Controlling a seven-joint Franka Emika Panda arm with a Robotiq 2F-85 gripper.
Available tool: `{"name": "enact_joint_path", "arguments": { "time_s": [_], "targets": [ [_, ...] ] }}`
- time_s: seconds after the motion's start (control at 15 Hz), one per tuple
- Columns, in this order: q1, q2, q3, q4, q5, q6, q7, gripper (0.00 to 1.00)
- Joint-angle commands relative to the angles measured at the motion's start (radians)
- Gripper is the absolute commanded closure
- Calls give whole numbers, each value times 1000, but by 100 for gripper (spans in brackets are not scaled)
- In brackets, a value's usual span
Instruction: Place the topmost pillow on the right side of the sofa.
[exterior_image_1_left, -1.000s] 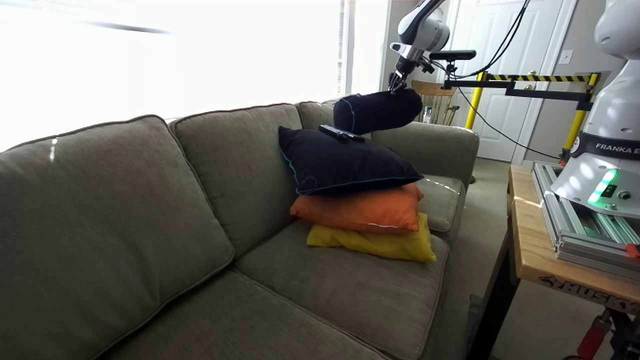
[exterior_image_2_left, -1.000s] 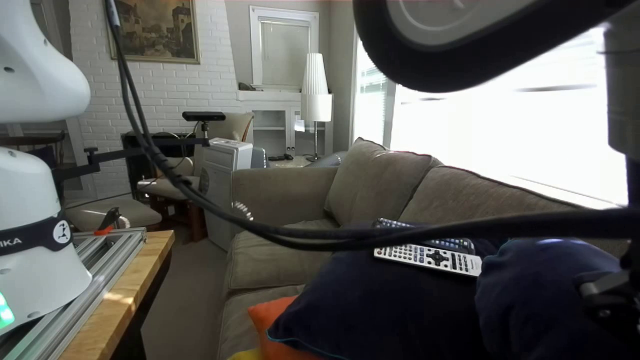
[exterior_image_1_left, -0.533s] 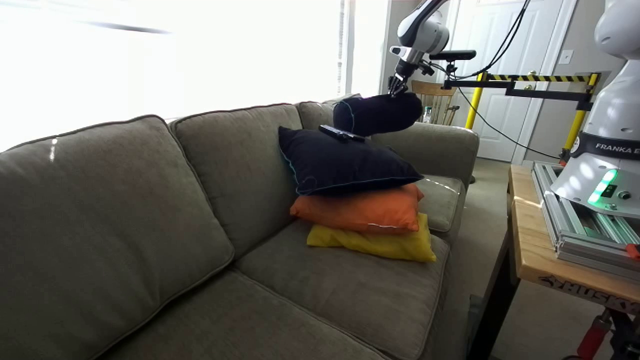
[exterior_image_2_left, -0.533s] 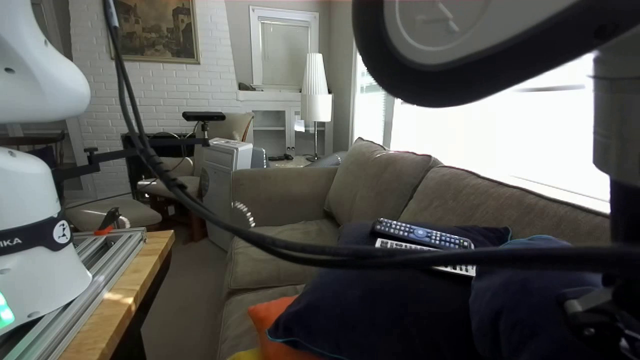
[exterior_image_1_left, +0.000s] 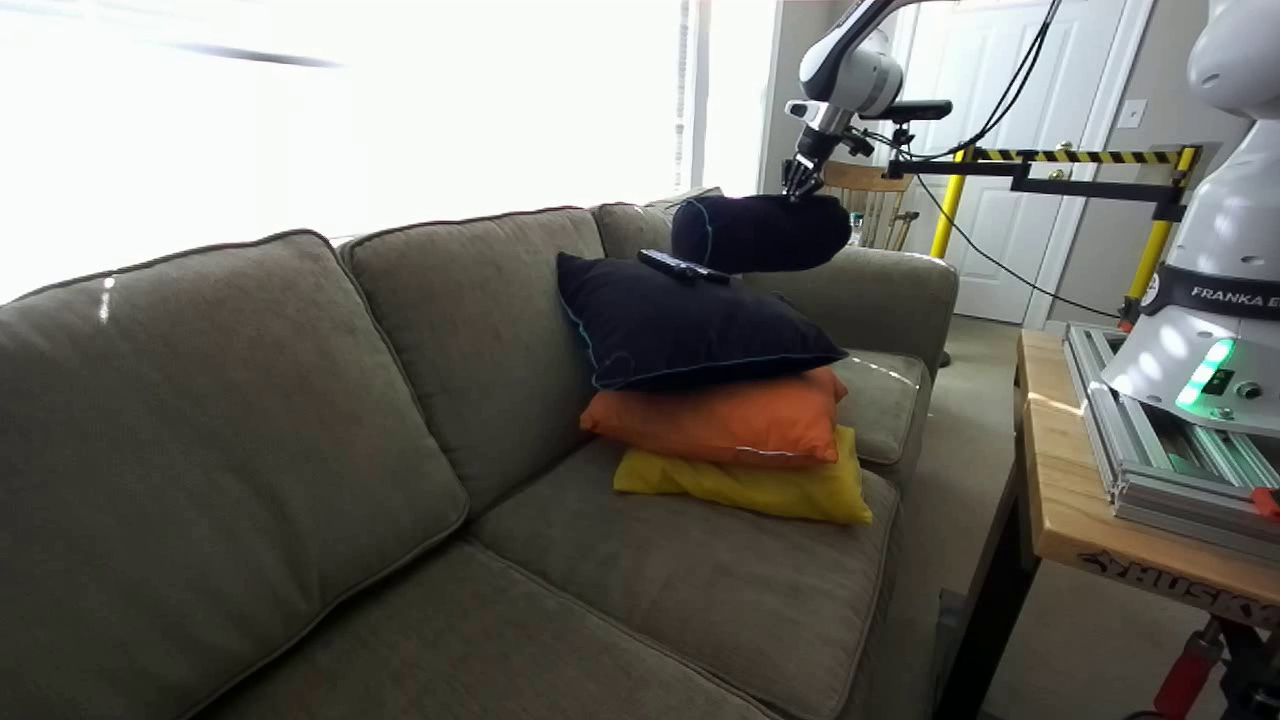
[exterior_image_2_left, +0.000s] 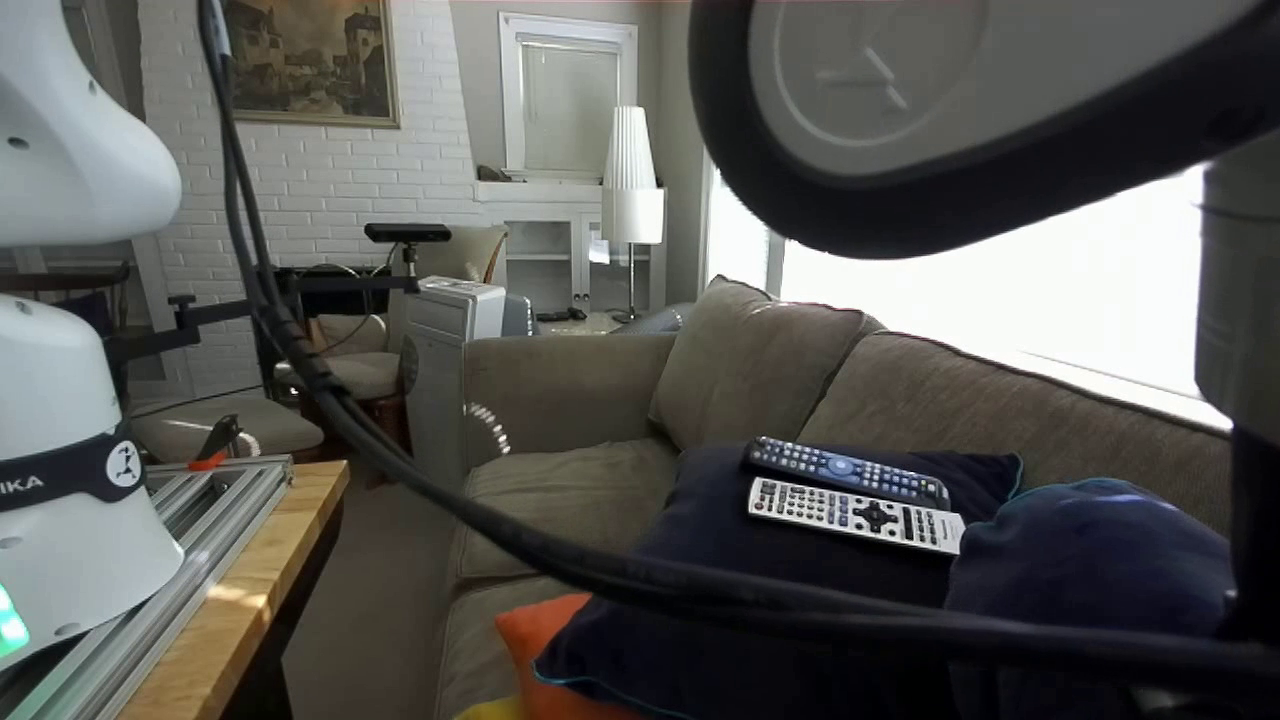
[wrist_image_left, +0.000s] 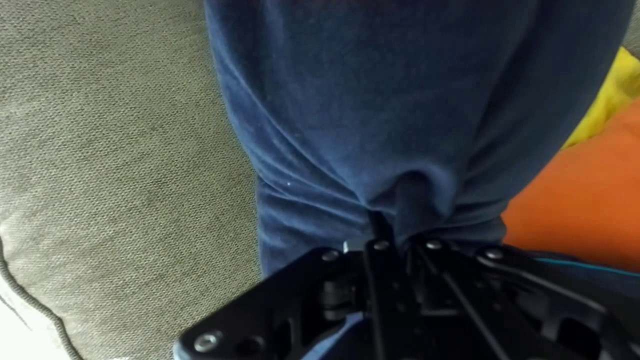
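Observation:
The topmost pillow is dark navy and hangs, rolled in on itself, from my gripper. It also shows in an exterior view and fills the middle of the wrist view. The gripper's fingers are pinched together on a fold of its fabric. The pillow is beyond the pillow stack, toward the sofa arm; I cannot tell whether it touches anything. The sofa is grey-taupe and also shows in an exterior view. In the wrist view its cushion lies left of the pillow.
A second navy pillow lies on an orange pillow and a yellow pillow. Two remotes rest on that navy pillow. Black arm cables hang across an exterior view. The wooden robot table stands before the sofa.
The gripper and held pillow have come down slightly and shifted a little right in an exterior view. The cables hang lower, so the remotes show fully. The lower pillows have not moved.

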Motion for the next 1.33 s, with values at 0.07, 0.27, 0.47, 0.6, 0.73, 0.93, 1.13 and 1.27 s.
{"name": "enact_joint_path", "arguments": {
  "time_s": [0.07, 0.27, 0.47, 0.6, 0.73, 0.93, 1.13, 1.27],
  "targets": [
    [-30, 7, 1, 31, 25, -38, -75, 99],
    [-39, 10, -4, 35, 22, -40, -83, 99],
    [-44, 14, -7, 38, 22, -46, -85, 99],
    [-41, 14, -13, 38, 19, -47, -79, 99],
    [-37, 18, -19, 39, 16, -46, -69, 99],
    [-34, 24, -22, 43, 14, -44, -65, 99],
    [-33, 29, -21, 47, 15, -44, -61, 99],
    [-33, 30, -20, 47, 16, -43, -60, 99]
  ]
}}
